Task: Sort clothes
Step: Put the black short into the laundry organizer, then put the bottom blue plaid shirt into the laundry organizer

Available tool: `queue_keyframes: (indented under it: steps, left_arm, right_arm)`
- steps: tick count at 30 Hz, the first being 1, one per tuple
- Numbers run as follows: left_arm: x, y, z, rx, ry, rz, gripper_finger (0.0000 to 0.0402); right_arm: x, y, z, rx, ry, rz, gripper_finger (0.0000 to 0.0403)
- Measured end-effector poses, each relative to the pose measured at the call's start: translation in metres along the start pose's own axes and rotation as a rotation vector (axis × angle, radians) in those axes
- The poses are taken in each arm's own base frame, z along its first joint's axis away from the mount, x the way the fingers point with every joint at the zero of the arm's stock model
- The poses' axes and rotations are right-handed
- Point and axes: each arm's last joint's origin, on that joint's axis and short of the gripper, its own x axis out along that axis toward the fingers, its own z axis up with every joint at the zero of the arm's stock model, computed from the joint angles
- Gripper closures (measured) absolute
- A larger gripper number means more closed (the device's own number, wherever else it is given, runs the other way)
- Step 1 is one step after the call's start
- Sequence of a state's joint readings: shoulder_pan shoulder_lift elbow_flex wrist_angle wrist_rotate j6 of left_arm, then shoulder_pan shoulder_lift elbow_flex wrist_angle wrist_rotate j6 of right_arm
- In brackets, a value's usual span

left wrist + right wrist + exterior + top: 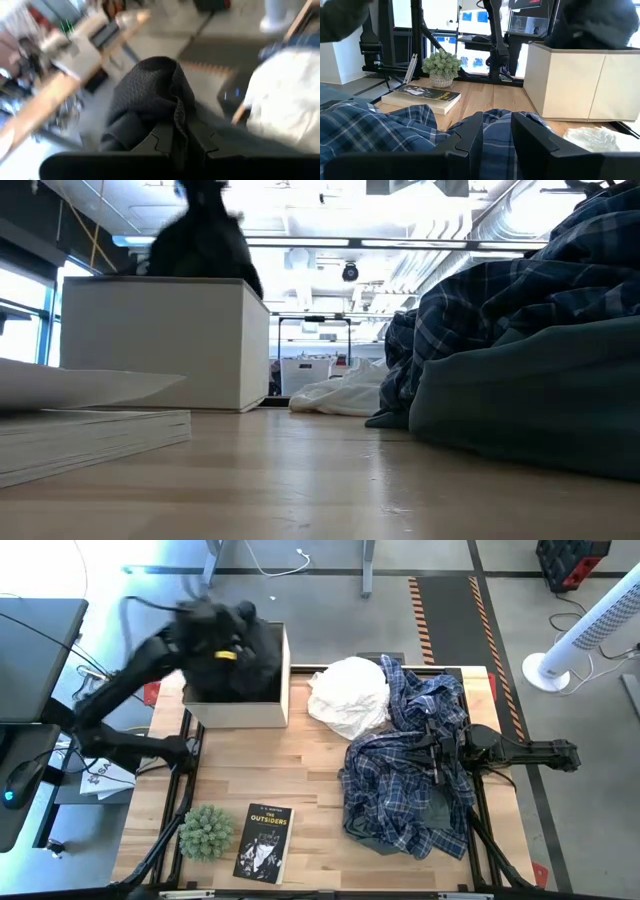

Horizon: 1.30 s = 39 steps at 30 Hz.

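Left gripper [175, 142], jaws clamped on the black garment [150, 95], hung directly over the open box [262, 712] (drop lies straight below), while right gripper [496, 131], jaws apart, rested on the plaid shirts [415, 765] heaped on the tabletop [310, 775].

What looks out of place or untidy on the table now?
The plaid shirts lie in a crumpled heap that hangs over the table's right edge and sits under the right claw. A book and small plant sit apart from the laundry.
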<state>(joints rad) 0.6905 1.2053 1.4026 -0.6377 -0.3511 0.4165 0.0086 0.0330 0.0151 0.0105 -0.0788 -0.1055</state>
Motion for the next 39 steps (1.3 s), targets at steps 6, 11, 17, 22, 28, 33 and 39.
queue_keyframes:
  steps: [6,11,17,22,28,33,39]
  left_arm:
    - [0.088,-0.023,-0.052,-0.063,0.257,-0.085,0.0386]
    - [0.136,-0.039,-0.092,-0.114,0.509,-0.181,0.0384]
    - [0.182,-0.056,-0.133,-0.117,0.727,-0.249,0.0371]
    - [0.197,-0.053,-0.145,-0.086,0.790,-0.252,0.0330]
    - [0.171,-0.026,-0.107,-0.113,0.726,-0.255,0.0258]
    - [0.129,0.004,-0.059,-0.141,0.583,-0.220,0.0202]
    - [0.065,0.028,-0.023,-0.218,0.371,-0.215,0.0174]
  right_arm:
    - [0.000,0.000,0.000,0.000,0.001,0.000,0.0304]
    - [0.000,0.000,0.000,0.000,0.000,0.000,0.0304]
    - [0.000,0.000,0.000,0.000,0.000,0.000,0.0304]
    - [0.000,0.000,0.000,0.000,0.000,0.000,0.0304]
    - [0.000,0.000,0.000,0.000,0.000,0.000,0.0304]
    - [0.000,0.000,0.000,0.000,0.001,0.000,0.0304]
    - [0.000,0.000,0.000,0.000,0.000,0.000,0.0304]
